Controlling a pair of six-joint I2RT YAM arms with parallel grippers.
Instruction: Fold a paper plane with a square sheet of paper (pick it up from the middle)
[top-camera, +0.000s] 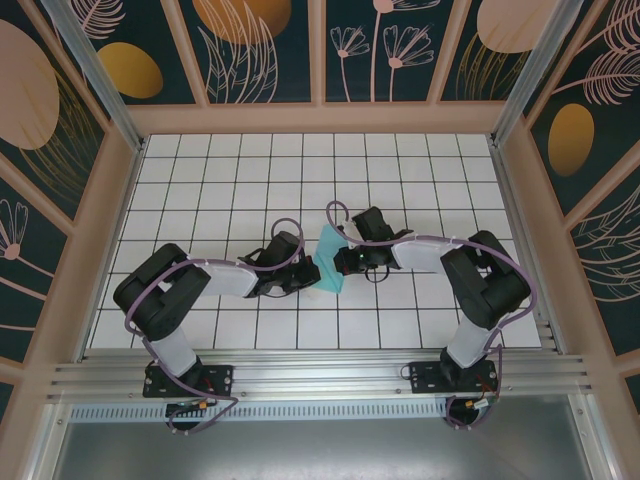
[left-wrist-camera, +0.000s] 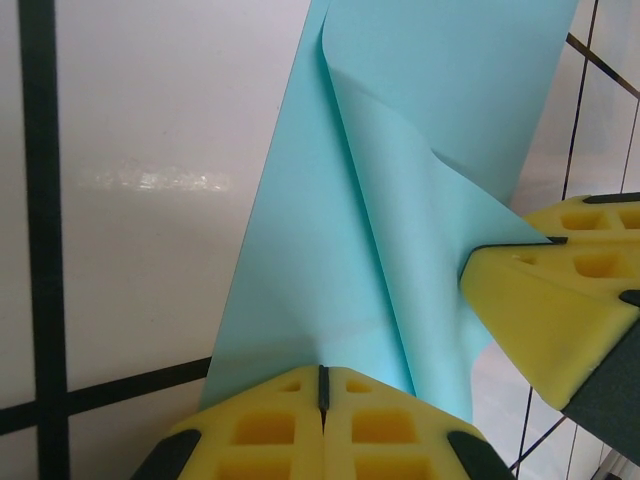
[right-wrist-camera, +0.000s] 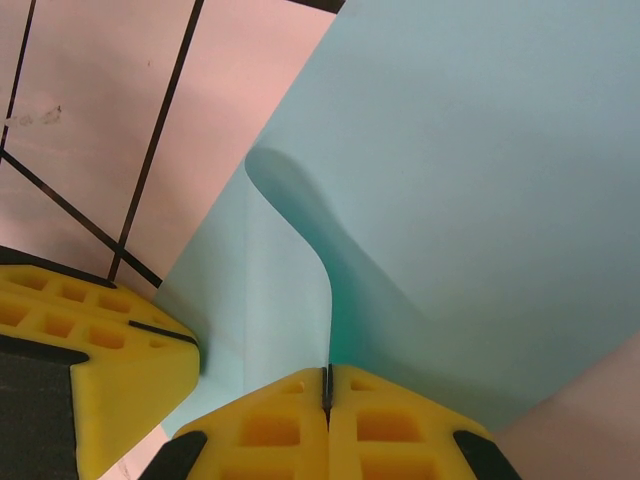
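i see the light-turquoise sheet of paper (top-camera: 331, 262) near the middle of the white gridded worktop (top-camera: 250, 170), caught between my two arms. the left fingers (left-wrist-camera: 322, 392) are pressed fully together, pressing down on the flat lower layer of the sheet. the right fingers (right-wrist-camera: 327, 390) are likewise closed tight on an edge, just beside the left ones. between the two grippers the paper bends into a soft curled flap over a flatter layer, partly folded.
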